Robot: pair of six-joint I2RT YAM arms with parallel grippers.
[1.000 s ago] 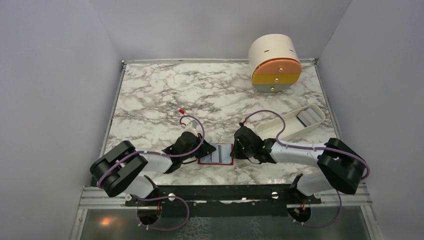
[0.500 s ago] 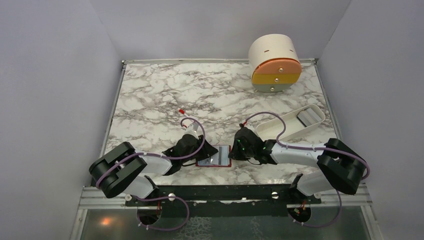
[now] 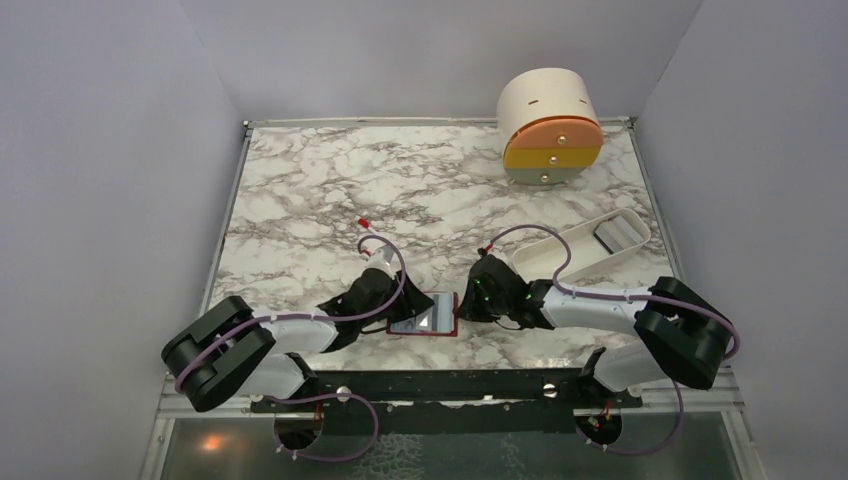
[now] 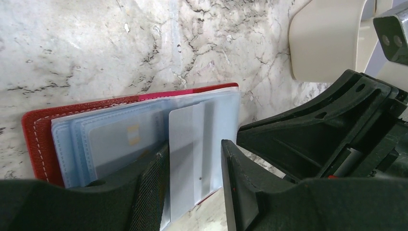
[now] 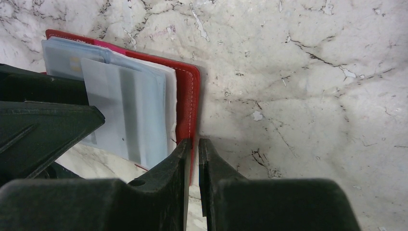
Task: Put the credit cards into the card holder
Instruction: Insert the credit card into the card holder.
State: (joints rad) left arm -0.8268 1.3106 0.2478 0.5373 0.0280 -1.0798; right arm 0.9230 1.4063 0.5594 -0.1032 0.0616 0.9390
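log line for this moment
left tool open over card | card on holder, overhanging | right tool shut on holder edge

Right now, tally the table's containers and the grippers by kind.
card holder: 1
white tray: 1
round drawer unit: 1
grippers: 2 (left gripper, right gripper)
Total: 5

The top external view looks steeply down from above and behind the arms, far enough to take in the whole marble table [image 3: 300, 190]; the left wrist view peers past the left gripper [image 4: 195, 147], close over the card holder [image 4: 36, 139]; the right wrist view, past the right gripper [image 5: 193, 141], faces it from the opposite side, equally close; all three share the card holder.
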